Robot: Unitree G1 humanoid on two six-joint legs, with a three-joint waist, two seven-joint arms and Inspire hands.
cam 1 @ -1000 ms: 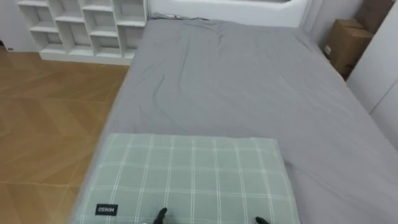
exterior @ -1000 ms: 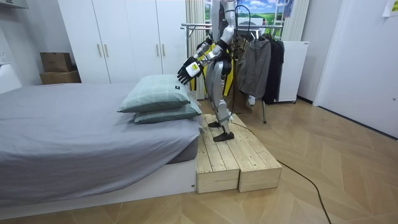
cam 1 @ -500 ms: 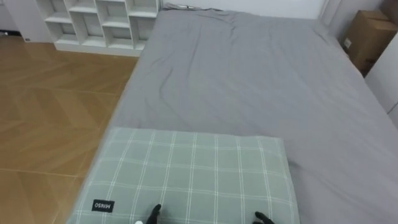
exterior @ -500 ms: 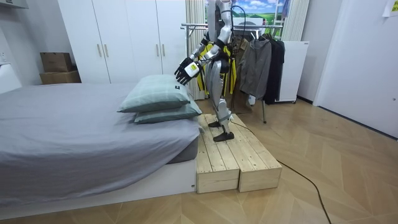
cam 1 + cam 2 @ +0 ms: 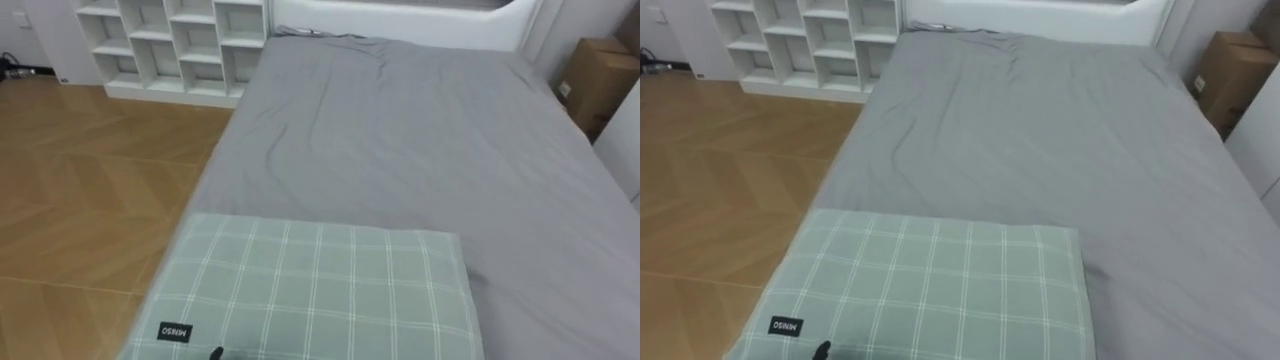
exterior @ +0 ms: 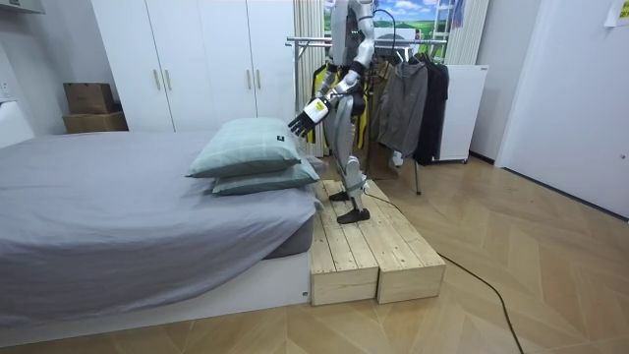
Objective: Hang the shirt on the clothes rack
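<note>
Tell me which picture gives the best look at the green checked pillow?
The room view: it shows the whole green checked fabric pillow from the side, lying on a second green pillow at the end of the grey bed. The eye views look down on its top and black label, near edge cut off.

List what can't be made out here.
Left robot hand: cut off by the left eye view's bottom edge; too small in room view to read.
Hanging clothes: room view, partly behind the robot, count unclear.
Cardboard box: cut by left eye view's right edge.
</note>
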